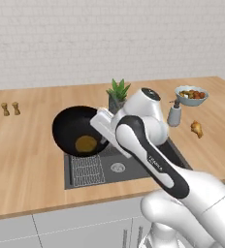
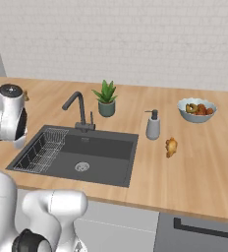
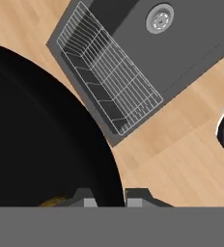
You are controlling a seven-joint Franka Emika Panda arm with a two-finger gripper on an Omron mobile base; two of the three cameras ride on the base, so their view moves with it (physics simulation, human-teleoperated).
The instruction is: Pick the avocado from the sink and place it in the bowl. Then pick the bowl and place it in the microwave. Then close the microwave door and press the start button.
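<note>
The wide black bowl (image 1: 73, 127) hangs over the counter and the sink's (image 1: 134, 167) left corner. The orange-brown avocado (image 1: 86, 143) lies inside it, and a sliver of the avocado (image 3: 53, 201) peeks up at the bottom of the hand view. My gripper (image 3: 109, 199) has one finger on each side of the bowl's (image 3: 41, 144) right rim and is shut on it. The arm's white wrist covers the fingers in the left base view. The sink's (image 2: 94, 150) wire rack (image 3: 109, 72) and drain (image 3: 160, 19) lie below. The microwave and its door are out of view.
Behind the sink stand a grey faucet (image 2: 76, 106) and a potted plant (image 2: 106, 98). To its right are a soap dispenser (image 2: 153, 125), a yellowish lumpy item (image 2: 171, 146) and a grey fruit bowl (image 2: 197, 109). Two small shakers (image 1: 10, 108) stand far left.
</note>
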